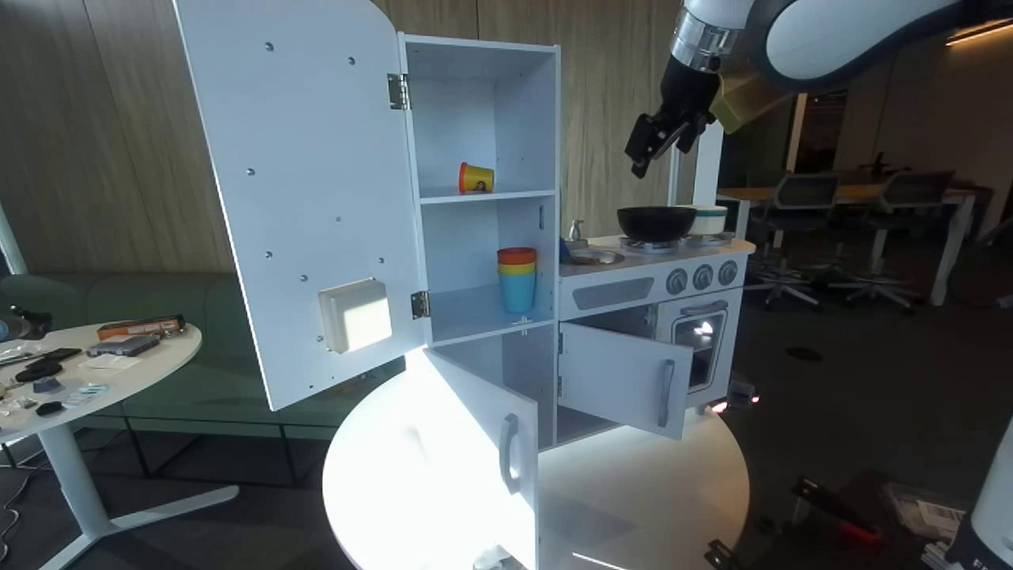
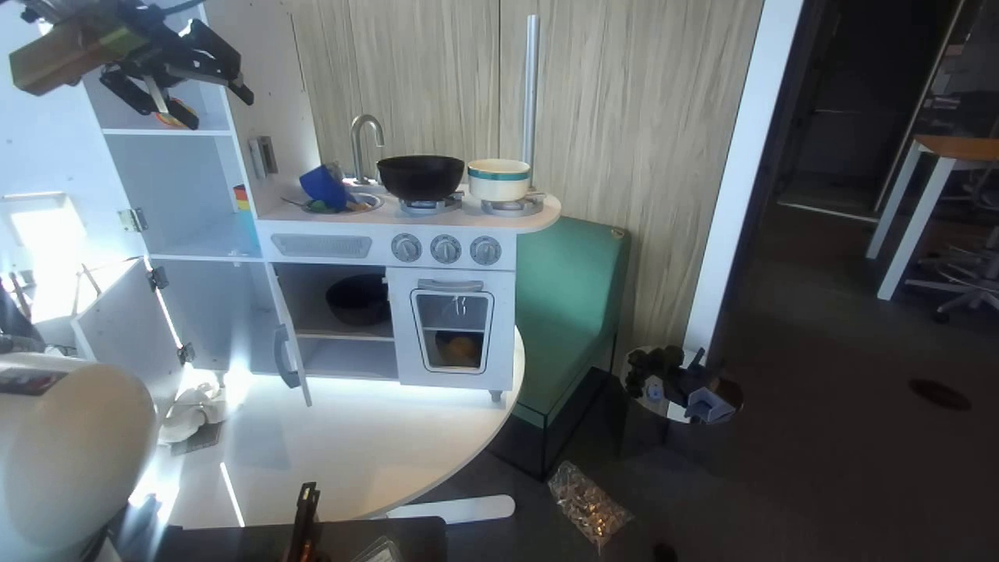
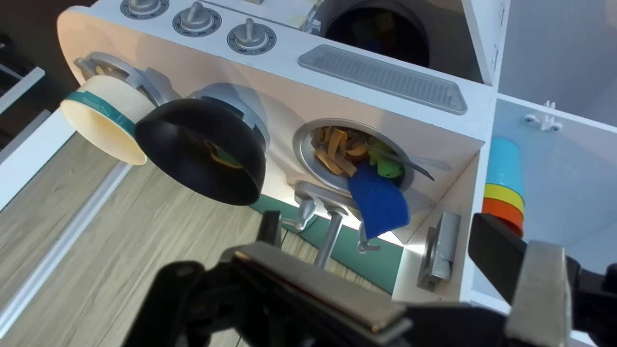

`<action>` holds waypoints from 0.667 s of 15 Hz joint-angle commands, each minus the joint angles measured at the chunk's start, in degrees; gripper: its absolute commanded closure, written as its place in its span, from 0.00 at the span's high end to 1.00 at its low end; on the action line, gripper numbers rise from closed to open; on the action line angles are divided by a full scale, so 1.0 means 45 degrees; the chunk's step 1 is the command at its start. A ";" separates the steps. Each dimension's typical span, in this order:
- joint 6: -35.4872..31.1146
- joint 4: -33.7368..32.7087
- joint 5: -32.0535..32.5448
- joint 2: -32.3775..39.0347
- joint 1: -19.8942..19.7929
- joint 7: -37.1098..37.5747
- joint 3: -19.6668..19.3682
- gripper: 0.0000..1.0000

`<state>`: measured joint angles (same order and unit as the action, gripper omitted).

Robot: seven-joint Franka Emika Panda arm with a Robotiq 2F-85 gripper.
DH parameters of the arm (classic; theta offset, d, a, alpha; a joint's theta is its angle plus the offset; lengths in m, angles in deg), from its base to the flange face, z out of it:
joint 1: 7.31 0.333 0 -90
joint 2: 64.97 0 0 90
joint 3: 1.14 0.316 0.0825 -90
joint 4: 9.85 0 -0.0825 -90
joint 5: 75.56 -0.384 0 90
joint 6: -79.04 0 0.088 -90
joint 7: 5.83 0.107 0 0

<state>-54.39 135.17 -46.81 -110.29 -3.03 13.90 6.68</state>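
Overhead, a white robot arm (image 1: 831, 39) holds a black tool (image 2: 219, 109) high above a pale toy kitchen (image 1: 613, 275). The tool is released: its jaws stand wide apart, well clear of everything below. In both exterior views, a black bowl (image 2: 421, 183) sits upright on a burner (image 2: 429, 208); the wrist view shows something yellow and green (image 3: 222, 156) inside it, too dim to name. Just beside it, a cream pot (image 2: 499, 187) with a green band rests on the next burner (image 2: 511, 208). On the bowl's far side from the pot is a small round sink (image 3: 301, 147), which the wrist view looks down into. It is filled with orange-tan strips (image 3: 336, 147), a green toy (image 3: 389, 168) and a slanting blue item (image 3: 378, 200) that crosses the rim beside a silver faucet (image 3: 329, 238).

Next to the sink rises a tall cabinet (image 1: 455, 119). On its upper shelf (image 1: 522, 195) a yellow tub (image 1: 479, 179) lies on its side, red end showing; on the shelf beneath (image 1: 467, 309) stands an upright stack of cups (image 1: 518, 291), blue at the bottom, then yellow, then orange-red. A tall door (image 1: 301, 206) hangs open on hinges, and a lower door (image 1: 491, 412) and a cupboard door (image 1: 617, 372) are also open. Inside the cupboard (image 2: 351, 361), in an exterior view, sits a dark pot (image 2: 359, 299). The kitchen stands on a round white desk (image 1: 657, 483).
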 commanded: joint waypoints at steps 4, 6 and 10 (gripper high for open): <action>-0.2034 -0.0641 -0.0870 0.2166 -0.1758 -0.0978 -0.0550 1.00; -0.2375 -0.1138 -0.1049 0.3154 -0.2026 -0.1151 -0.0481 1.00; -0.2701 -0.2633 -0.0702 0.5166 -0.2506 -0.1379 -0.0355 1.00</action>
<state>-65.27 130.30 -49.98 -94.50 -12.27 9.68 4.33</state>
